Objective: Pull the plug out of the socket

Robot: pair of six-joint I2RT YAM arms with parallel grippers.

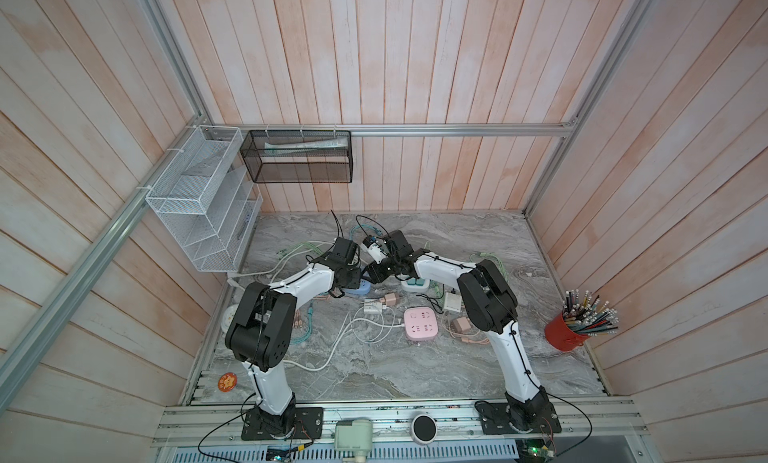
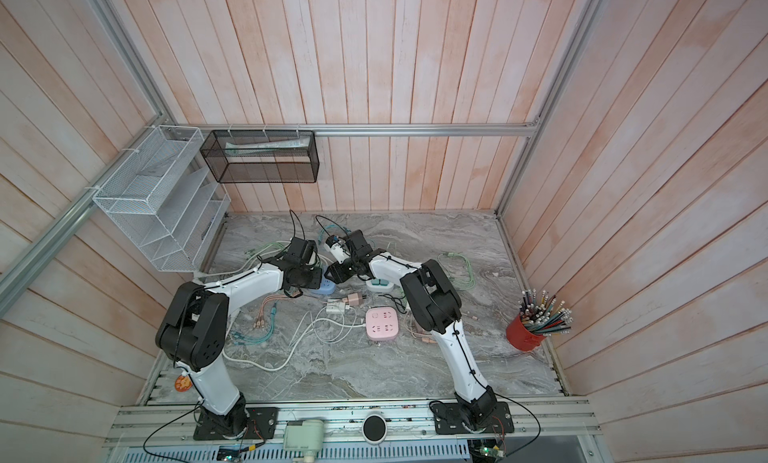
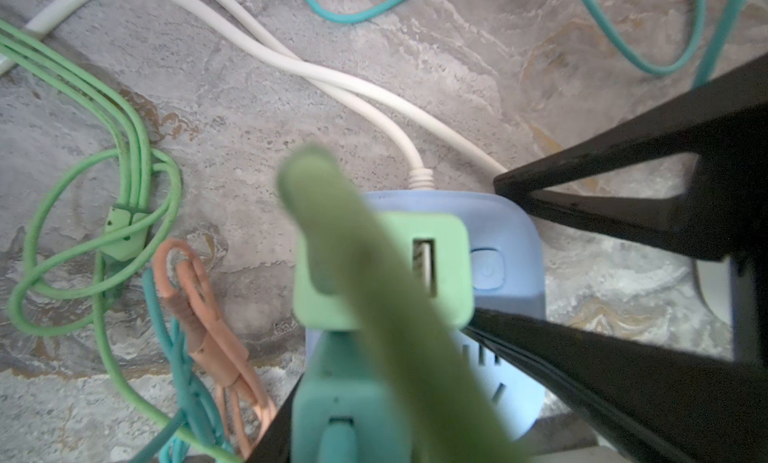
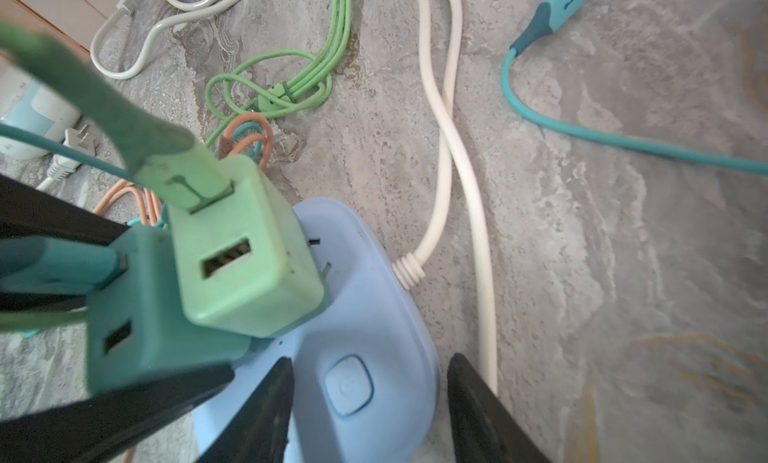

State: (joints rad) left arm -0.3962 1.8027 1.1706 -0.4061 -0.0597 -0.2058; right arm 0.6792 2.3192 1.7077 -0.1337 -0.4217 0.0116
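I see the flat, round-cornered light blue plastic socket block (image 4: 374, 298) lying on the grey marble table (image 4: 582, 274). It is near the back, between my two arms. Its thick white cord (image 4: 440, 182) runs away across the table.

Two plugs stand on top of the block, side by side and touching. One is a small teal plastic cube plug (image 4: 166, 357). The other is a light green plastic cube plug (image 4: 249, 265) with a fuzzy green cable (image 4: 104, 103) going into its face.

My left gripper (image 4: 158, 315) is closed tight on the teal plug, with one black finger on each side of it. The plug's bottom is against the block. Its pins are hidden, so I cannot tell how deep it sits.

My right gripper (image 4: 370, 361) holds nothing, and its two black fingers stand apart. One finger is over the top of the block. The other is just off the block's edge, beside the white cord. The block's square power button (image 4: 348, 384) shows between them. I cannot tell if these fingers touch the block.

In a top view, a pink square socket block (image 1: 420, 323) lies nearer to me. A red cup of pencils (image 1: 563, 332) stands far off on the right.
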